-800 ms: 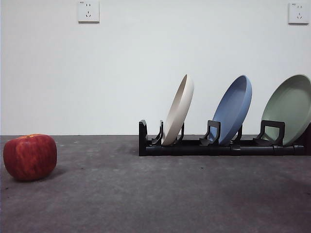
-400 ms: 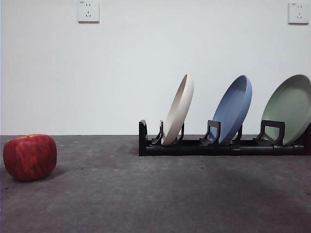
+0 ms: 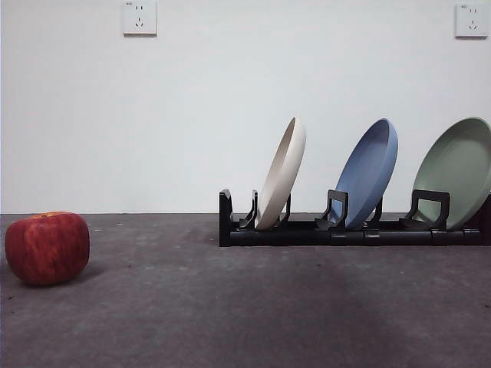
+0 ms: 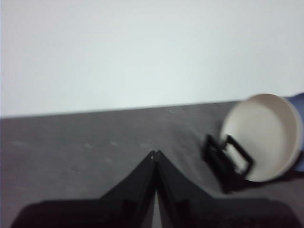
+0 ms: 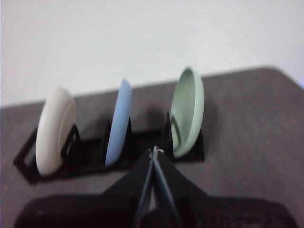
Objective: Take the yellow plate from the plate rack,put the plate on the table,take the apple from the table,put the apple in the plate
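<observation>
Since nothing has yet been lifted, the desk (image 3: 253,314) is seen as a broad dark grey surface carrying everything the task concerns. At its far side the plate rack (image 3: 345,230) is laid out long and low, and its pairs of short upright holders are what keep three plates standing on edge, each tilted back rather than flat. The yellow plate (image 3: 281,174), a pale cream disc, is held in the end slot nearest the apple, so it can be reached from the open end without the others being disturbed. Beside it the blue plate (image 3: 368,172) is slotted, and beyond that the green plate (image 3: 456,172), partly cut off by the picture's edge. Well apart from the rack, the apple (image 3: 47,248) is left resting on the bare desk, with open space between it and the rack where a plate could be set down.

Neither arm is seen in the front view. The left end effector (image 4: 155,156) is held above the desk with its jaws pressed together and nothing between them, the cream plate lying off to one side of its view. The right end effector (image 5: 153,153) is likewise closed and empty, hanging short of the rack and pointed between the blue and green plates. Judged from this layout, the first step is not yet begun.
</observation>
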